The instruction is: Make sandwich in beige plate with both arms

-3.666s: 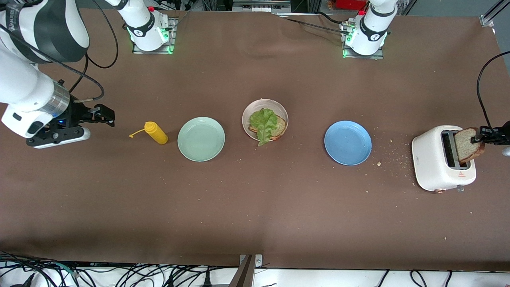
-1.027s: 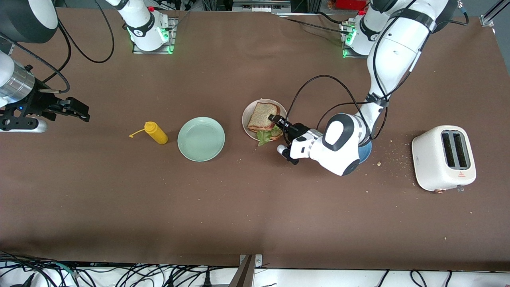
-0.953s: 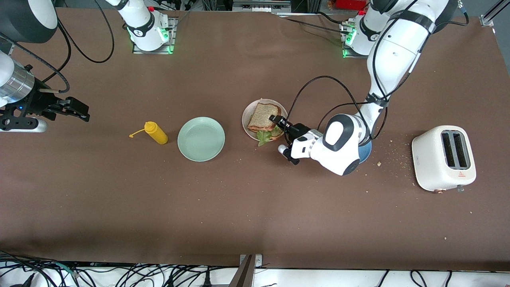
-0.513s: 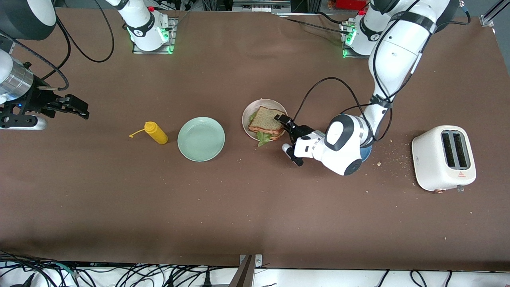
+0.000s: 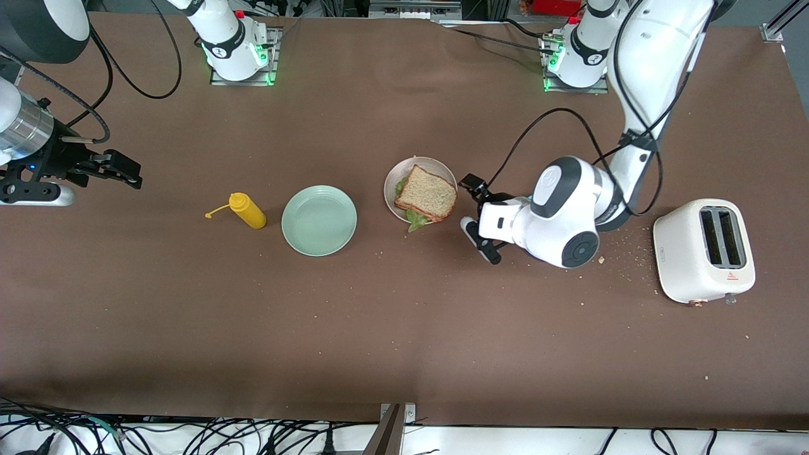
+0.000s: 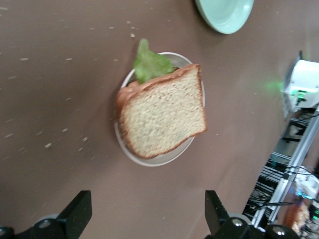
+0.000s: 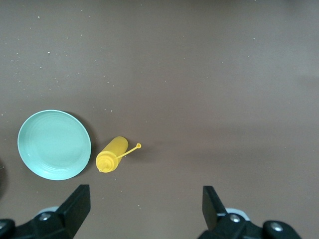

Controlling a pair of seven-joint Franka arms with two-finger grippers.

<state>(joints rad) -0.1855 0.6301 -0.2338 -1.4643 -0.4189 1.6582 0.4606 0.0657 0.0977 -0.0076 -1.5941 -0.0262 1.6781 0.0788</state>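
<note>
The left wrist view shows the sandwich (image 6: pixel 162 112) close up: its top slice of wholegrain toast (image 6: pixel 164 115) lies skewed over the beige plate (image 6: pixel 130 153), overhanging the rim on one side, with the lettuce leaf (image 6: pixel 149 64) sticking out past the rim. The front view shows things that view misses: a white toaster (image 5: pixel 704 250) at the left arm's end of the table (image 5: pixel 404 328), with crumbs (image 5: pixel 622 243) scattered between it and the left arm.

The right wrist view shows only the mint-green plate (image 7: pixel 54 144) and a yellow squeeze bottle (image 7: pixel 112 154) lying on its side just beside it.

The left gripper (image 5: pixel 478 213) is well above the table beside the beige plate (image 5: pixel 393 170), toward the left arm's end of the table. Its fingers (image 6: pixel 76 216) stand wide apart and empty, and the sandwich (image 5: pixel 426 197) lies on the plate clear of them.

The right gripper (image 5: pixel 120 170) waits in the air over the right arm's end of the table, well away from the plate, with its fingers (image 7: pixel 77 204) spread and holding nothing.

Counted: two plates in sight, one sandwich, two toast slices, one leaf, one bottle, one toaster, two arms.
</note>
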